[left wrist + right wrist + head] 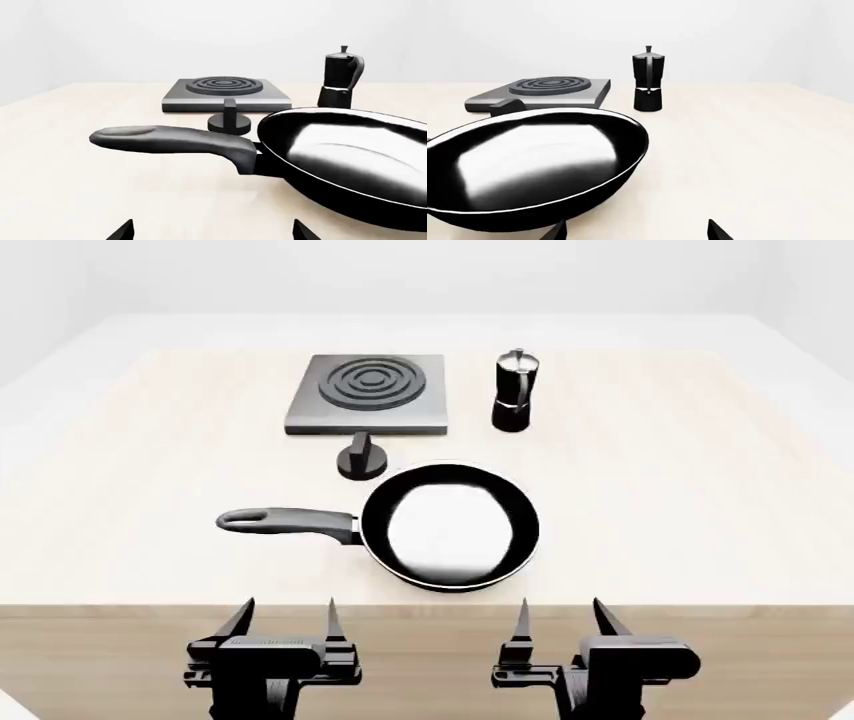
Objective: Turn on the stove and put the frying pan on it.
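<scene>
The frying pan's handle (177,141) is shown full length only in the left wrist and head views; in the right wrist view it is hidden. On the desk (694,500), the frying pan (451,526) lies near the front edge, its long axis crosswise, handle pointing left. Behind it are seen the knob (360,459), stove (367,393) and moka pot (515,391). The left end effector (284,618) and right end effector (565,616) are held open and empty.

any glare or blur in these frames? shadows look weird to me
Head view: sharp; the frying pan has a blown-out white glare inside, and shadows on the table are nearly absent. Left wrist view: broad white streaks on the pan, the stove crisp. Right wrist view: the same glare, the moka pot in focus. No blur anywhere.
</scene>
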